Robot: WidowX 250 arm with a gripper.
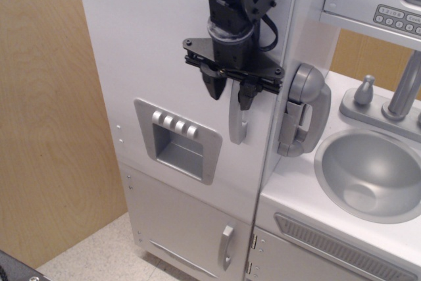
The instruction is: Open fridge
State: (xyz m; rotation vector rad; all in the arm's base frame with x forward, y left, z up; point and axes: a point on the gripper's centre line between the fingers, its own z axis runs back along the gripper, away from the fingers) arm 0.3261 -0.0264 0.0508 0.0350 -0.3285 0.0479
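Observation:
The tall white fridge [164, 37] fills the left half of the view, and its large door looks closed. Its grey ice-dispenser panel [177, 139] with four buttons sits at mid-height. The long silver vertical handle [237, 123] runs along the door's right edge, and only its lower end shows. My black gripper [229, 93] points down in front of the door. Its two fingers are drawn in on either side of the handle's upper part, which they hide.
A small white lower door with a short silver handle [226, 247] is below the fridge door. A grey toy phone [304, 110] hangs on the side wall to the right. A sink [371, 172], a tap [402, 90] and a microwave keypad [396, 18] are further right. A wooden wall [46, 110] is on the left.

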